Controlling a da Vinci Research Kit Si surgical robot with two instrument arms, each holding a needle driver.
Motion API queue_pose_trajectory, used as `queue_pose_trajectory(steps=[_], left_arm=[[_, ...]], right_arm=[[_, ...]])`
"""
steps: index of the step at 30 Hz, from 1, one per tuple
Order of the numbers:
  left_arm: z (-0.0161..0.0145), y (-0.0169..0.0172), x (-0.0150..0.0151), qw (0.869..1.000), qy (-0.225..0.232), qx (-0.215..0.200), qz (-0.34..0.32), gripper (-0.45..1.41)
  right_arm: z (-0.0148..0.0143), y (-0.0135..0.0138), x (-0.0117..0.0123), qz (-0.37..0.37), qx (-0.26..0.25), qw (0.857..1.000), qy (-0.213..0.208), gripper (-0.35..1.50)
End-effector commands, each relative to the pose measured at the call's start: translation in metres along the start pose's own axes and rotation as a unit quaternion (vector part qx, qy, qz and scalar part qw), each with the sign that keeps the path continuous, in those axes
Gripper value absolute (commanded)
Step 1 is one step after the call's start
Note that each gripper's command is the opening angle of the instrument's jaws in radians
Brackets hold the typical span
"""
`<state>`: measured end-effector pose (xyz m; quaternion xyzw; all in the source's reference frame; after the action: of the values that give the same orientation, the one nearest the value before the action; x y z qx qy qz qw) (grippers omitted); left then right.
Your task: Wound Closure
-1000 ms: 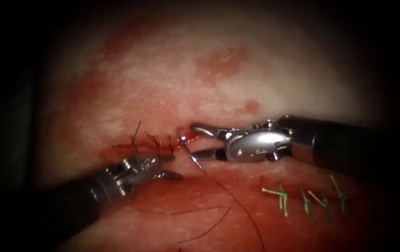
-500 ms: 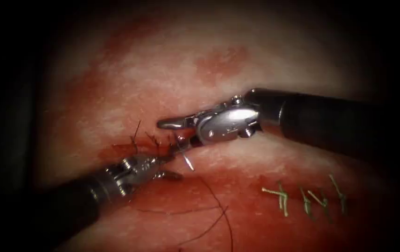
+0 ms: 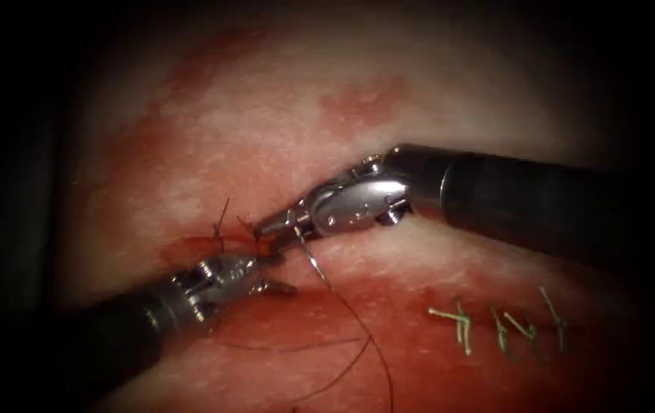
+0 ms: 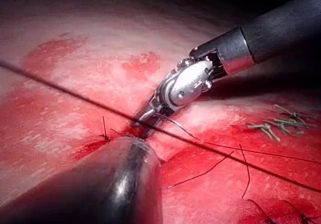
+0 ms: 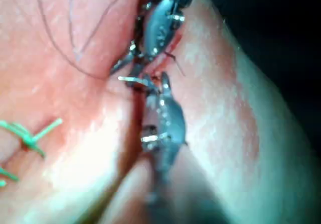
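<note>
Endoscope view showed the tissue (image 3: 388,99), a pale, moist, mottled slab with red fluid (image 3: 419,359) pooled glossy over its lower face, carrying the cut (image 3: 212,243), a narrow dark-red seam partly closed by short dark stitches with stub ends (image 3: 222,216) standing up. Next in size, the right pincer (image 3: 270,226), polished steel on a matte dark shaft, was clenched on the needle (image 3: 308,256) close to its upper end, right at the cut's right-hand end; the rest of the thin, bright curve hung clear below the jaws, and whether its tip sat in the tissue could not be made out. The left pincer (image 3: 270,275) lay just below the cut, jaws parted, grasping nothing. Thread (image 3: 365,336), fine, dark and springy, trailed from the needle in loose loops across the wet surface. Green cut ends of thread (image 3: 461,325) lay well apart to the right. Risks, in my judgement: a grip so near the needle's end could let it swivel in the jaws; the slack loops lay near the parted left jaws and could snag; the soft wet edge could tear under a sideways pull.
</note>
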<state>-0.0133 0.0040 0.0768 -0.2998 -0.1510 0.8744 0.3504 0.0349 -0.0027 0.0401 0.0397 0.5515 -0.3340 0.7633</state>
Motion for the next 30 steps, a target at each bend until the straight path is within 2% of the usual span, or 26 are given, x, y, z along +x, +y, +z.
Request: queue_pose_trajectory(steps=[1, 2, 3, 5, 6, 7, 9, 22, 30], left_arm=[[0.0008, -0.0002, 0.0003, 1.000, 0.000, 0.000, 0.001, 0.17], [0.0008, -0.0002, 0.0003, 1.000, 0.000, 0.000, 0.001, 0.17], [0.0008, -0.0002, 0.0003, 1.000, 0.000, 0.000, 0.000, 0.17], [0.0008, -0.0001, 0.0003, 1.000, 0.000, 0.000, 0.000, 0.17], [0.0008, -0.0001, 0.0003, 1.000, 0.000, 0.000, 0.000, 0.17], [0.0008, -0.0001, 0.0003, 1.000, 0.000, 0.000, 0.000, 0.19], [0.0008, -0.0001, 0.0003, 1.000, -0.001, 0.000, 0.001, 0.20], [0.0008, -0.0001, 0.0003, 1.000, -0.001, 0.000, 0.001, 0.22], [0.0008, -0.0001, 0.0002, 1.000, -0.001, 0.000, 0.001, 0.24]], right_arm=[[0.0002, 0.0003, -0.0003, -0.001, -0.008, 1.000, 0.001, 0.02], [0.0001, 0.0002, -0.0002, 0.004, -0.014, 1.000, 0.001, 0.10], [0.0000, 0.0001, -0.0002, 0.010, -0.019, 1.000, 0.004, 0.29], [-0.0002, 0.0000, -0.0001, 0.015, -0.028, 0.999, 0.007, 0.46], [-0.0003, 0.0000, 0.0000, 0.019, -0.034, 0.999, 0.008, 0.76], [-0.0003, 0.0001, 0.0000, 0.028, -0.046, 0.999, 0.011, 0.98], [-0.0002, 0.0004, 0.0001, 0.047, -0.069, 0.996, 0.012, 1.30], [-0.0011, -0.0002, 0.0014, 0.047, -0.085, 0.995, 0.019, 1.31], [-0.0020, -0.0003, 0.0023, 0.045, -0.085, 0.995, 0.023, 1.25]])
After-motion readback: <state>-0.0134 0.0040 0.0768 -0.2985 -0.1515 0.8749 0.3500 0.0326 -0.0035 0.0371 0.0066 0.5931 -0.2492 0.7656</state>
